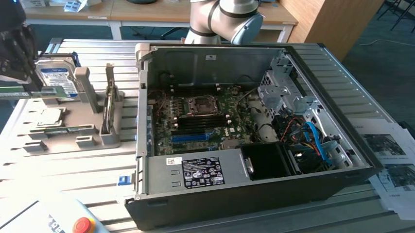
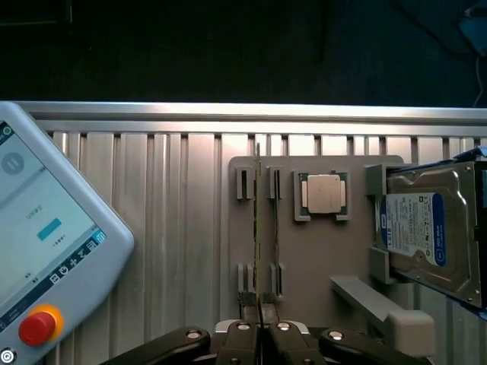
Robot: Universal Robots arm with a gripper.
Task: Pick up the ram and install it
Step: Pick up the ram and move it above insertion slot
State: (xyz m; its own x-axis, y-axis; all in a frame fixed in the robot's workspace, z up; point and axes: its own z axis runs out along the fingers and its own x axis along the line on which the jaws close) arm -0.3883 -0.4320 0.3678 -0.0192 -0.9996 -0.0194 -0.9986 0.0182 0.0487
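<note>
**Exterior view.** The gripper [image 1: 26, 82] is seen at the exterior view's left edge, over the slatted tabletop [image 1: 77, 167]. It is clamped on the ram [image 1: 13, 93]. The ram is held level, as a thin green strip in front of the hard drive [image 1: 55, 77] and above the grey holder [image 1: 97, 136]. It appears to be raised off the holder. A square silver processor [image 1: 48, 116] is noted lying in the holder. The open computer case [image 1: 259, 194] is seen well apart, to the exterior view's right. The motherboard [image 1: 220, 116] and its blue slot [image 1: 191, 137] are exposed inside the case. The arm's joint [image 1: 233, 17] is seen behind the case. Printed sheets [image 1: 392, 160] are noted at the right edge.

**Wrist view.** The case is not covered here. The grip is shown closely instead: the gripper [image 2: 259, 313] has its jaws drawn together near the middle of the ram [image 2: 259, 228]. The ram is seen edge-on as a narrow dark line with a greenish edge. It runs away from the jaws between the holder's [image 2: 304, 266] paired slot blocks. Chips cannot be made out from this angle. The processor [image 2: 323, 194] is seen just beside that line, and the hard drive [image 2: 426, 232] beyond it. A teach pendant [image 2: 46, 228] with a red stop button [image 2: 38, 327] is noted on the tabletop [image 2: 167, 198].
</note>
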